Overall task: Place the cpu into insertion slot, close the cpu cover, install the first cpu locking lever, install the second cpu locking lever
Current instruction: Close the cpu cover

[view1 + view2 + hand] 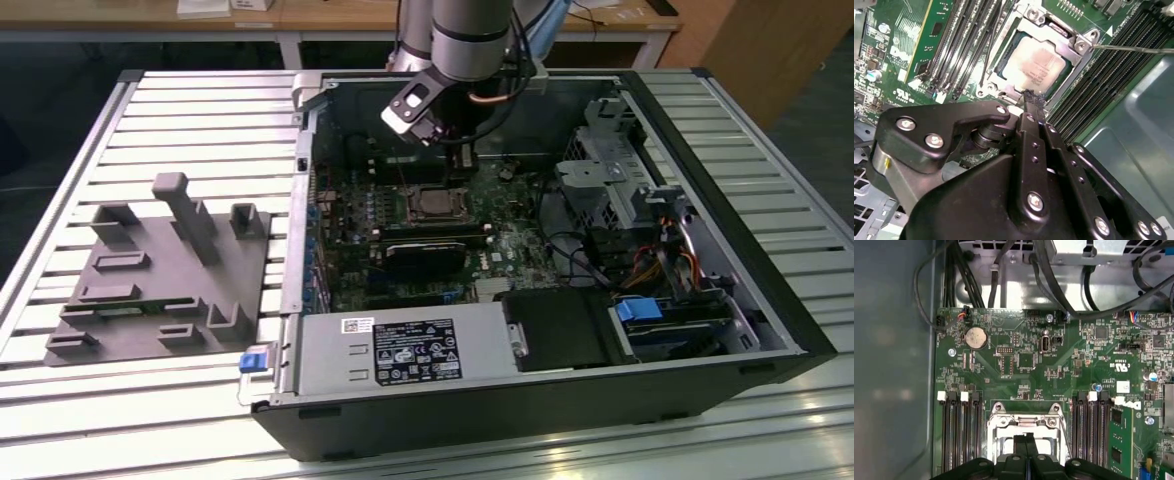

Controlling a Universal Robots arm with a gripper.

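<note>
The cpu [1035, 62], a silver-grey square chip, lies flat in the insertion slot [434, 203] on the green board. The silvery cpu cover [1076, 42] lies down around the chip's edges, also seen as a metal frame [1026, 420] in the first wrist view. A thin metal locking lever [1134, 49] sticks out sideways from one corner of the socket. My gripper [1030, 96] hangs just above the socket's edge with its black fingers pressed together and nothing between them. In the exterior view the gripper [458, 165] is just behind the socket inside the case.
Black memory slots [969, 45] flank the socket on both sides. Cables [1054, 285] run along the case wall beyond the board. A memory module board [424, 255] sits in front of the socket. A grey fixture [160, 270] lies on the slatted table at the exterior view's left.
</note>
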